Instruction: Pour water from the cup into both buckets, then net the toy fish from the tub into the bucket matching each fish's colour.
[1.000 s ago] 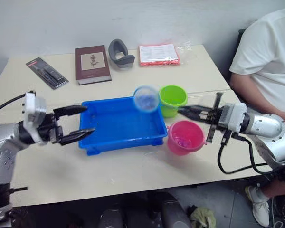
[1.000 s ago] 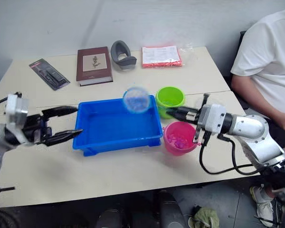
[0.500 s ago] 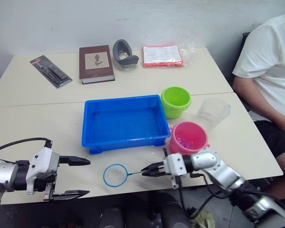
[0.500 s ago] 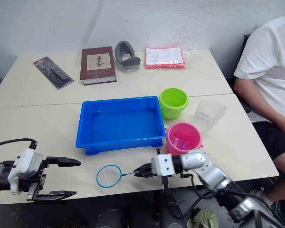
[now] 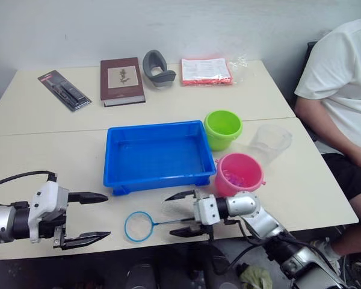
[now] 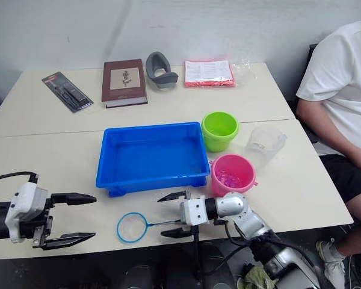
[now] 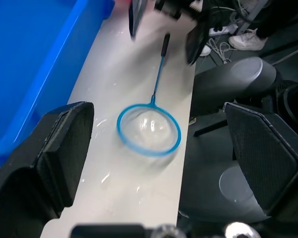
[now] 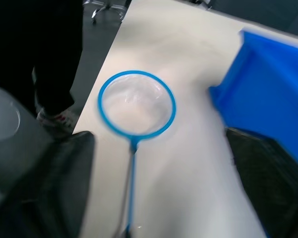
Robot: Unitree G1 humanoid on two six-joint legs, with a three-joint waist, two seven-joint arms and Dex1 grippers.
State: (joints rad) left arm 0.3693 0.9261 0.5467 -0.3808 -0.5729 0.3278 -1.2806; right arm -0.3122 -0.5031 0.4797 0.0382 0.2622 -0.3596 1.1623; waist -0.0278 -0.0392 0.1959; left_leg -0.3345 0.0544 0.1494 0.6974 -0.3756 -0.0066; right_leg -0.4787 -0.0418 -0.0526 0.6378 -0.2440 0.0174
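The blue net (image 5: 138,226) lies flat on the table in front of the blue tub (image 5: 159,153), its thin handle (image 5: 168,223) pointing right. My right gripper (image 5: 179,213) is open, its fingers spread on either side of the handle's end without touching it. My left gripper (image 5: 89,218) is open and empty, left of the net ring (image 7: 149,130). The green bucket (image 5: 222,127) and pink bucket (image 5: 238,173) stand right of the tub. Small pink toy fish (image 6: 228,179) lie in the pink bucket. The clear cup (image 5: 271,143) stands right of the buckets. The water is too clear to make out.
A brown book (image 5: 121,80), a grey holder (image 5: 157,68), a red-edged packet (image 5: 206,70) and a black packaged tool (image 5: 64,90) lie along the table's far side. A person in a white shirt (image 5: 343,90) sits at the right end. The net lies close to the table's front edge.
My right gripper brought the net down from above the tub to the table, then opened and let go of the handle. My left arm dropped toward the front edge, still open.
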